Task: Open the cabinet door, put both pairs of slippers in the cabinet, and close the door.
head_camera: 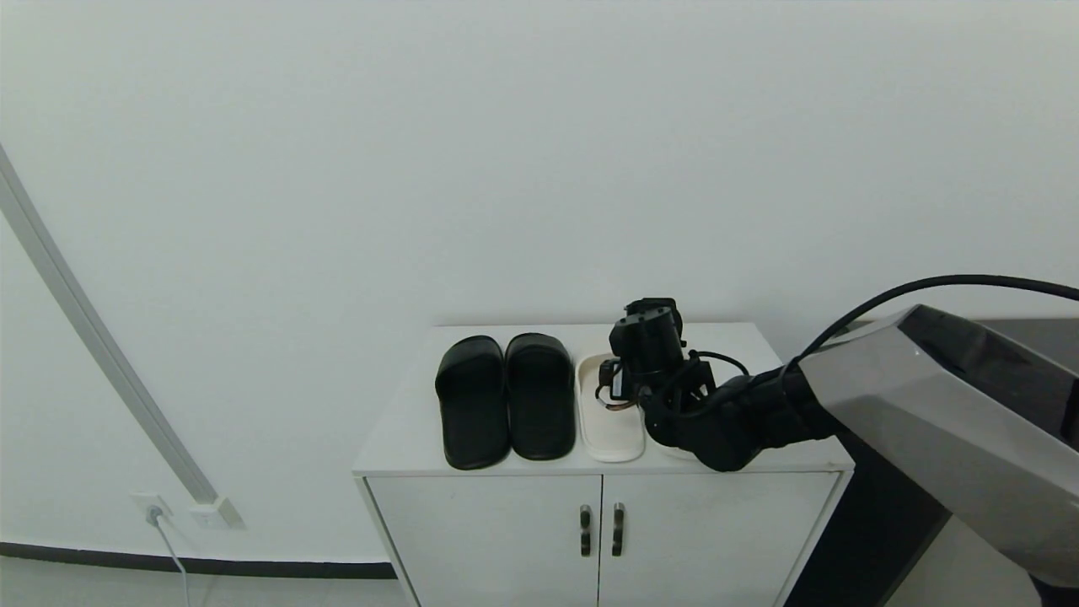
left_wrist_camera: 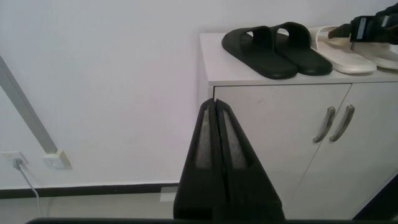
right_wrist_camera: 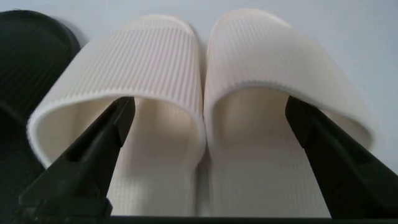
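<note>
A white cabinet (head_camera: 472,539) stands against the wall, both doors closed, with two dark handles (head_camera: 600,529) at the middle seam. On its top lie a black pair of slippers (head_camera: 504,400) and, to their right, a white pair (head_camera: 609,426). My right gripper (right_wrist_camera: 205,149) is open over the white pair (right_wrist_camera: 155,62). One finger reaches under each strap, so the two inner strap sides sit between the fingers. In the head view the right arm hides the second white slipper. My left gripper (left_wrist_camera: 216,109) is shut on nothing, low and to the left of the cabinet front (left_wrist_camera: 273,143).
A wall rises right behind the cabinet top. A slanted cable duct (head_camera: 84,329) runs down the wall to a socket with a plugged cable (head_camera: 152,510) at the lower left. Open floor lies left of the cabinet.
</note>
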Controlling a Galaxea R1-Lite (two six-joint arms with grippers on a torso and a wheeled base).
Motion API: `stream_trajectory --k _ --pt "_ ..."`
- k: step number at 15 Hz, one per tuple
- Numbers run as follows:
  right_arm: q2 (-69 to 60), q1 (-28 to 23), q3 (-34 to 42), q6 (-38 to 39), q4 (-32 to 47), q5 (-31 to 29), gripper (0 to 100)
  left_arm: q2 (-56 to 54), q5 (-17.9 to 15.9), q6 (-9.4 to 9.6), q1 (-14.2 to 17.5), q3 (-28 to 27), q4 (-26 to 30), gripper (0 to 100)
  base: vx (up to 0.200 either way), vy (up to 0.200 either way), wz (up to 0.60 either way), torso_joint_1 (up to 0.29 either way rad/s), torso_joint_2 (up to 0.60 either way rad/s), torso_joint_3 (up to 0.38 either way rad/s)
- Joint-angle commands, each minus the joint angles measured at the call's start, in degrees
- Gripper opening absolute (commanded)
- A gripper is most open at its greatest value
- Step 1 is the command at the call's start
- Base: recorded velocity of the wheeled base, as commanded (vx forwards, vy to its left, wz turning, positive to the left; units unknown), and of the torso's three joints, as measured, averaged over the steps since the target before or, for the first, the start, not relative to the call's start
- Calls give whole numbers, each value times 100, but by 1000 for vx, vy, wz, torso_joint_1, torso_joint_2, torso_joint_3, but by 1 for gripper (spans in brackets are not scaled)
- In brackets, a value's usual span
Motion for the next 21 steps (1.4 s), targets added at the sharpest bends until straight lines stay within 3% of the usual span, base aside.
stream_trajectory --k 1,2,3,11,15,18,20,21 --pt "219 -35 -232 -23 -3 1 100 9 7 0 -9 1 -1 0 0 0 0 0 0 0" --pt "245 -35 -267 -32 -3 1 100 9 7 0 0 1 -1 0 0 0 0 0 0 0" --pt "254 -35 -267 -58 -3 1 0 9 7 0 0 1 -1 0 0 0 0 0 0 0" --pt "43 -35 -29 -260 -346 -25 0 0 16 -9 0 1 -1 0 0 0 0 0 0 0" --pt "-1073 -8 1263 -964 -1304 36 0 9 16 -9 0 1 -1 0 0 0 0 0 0 0" --pt "-2154 168 2643 -1465 -1989 871 0 0 16 18 0 1 -1 0 0 0 0 0 0 0" --pt "-3130 317 3609 -1632 -1998 1812 0 9 16 18 0 1 -1 0 0 0 0 0 0 0" --pt "-3306 343 3776 -1640 -1980 2005 0 9 16 18 0 1 -1 0 0 0 0 0 0 0"
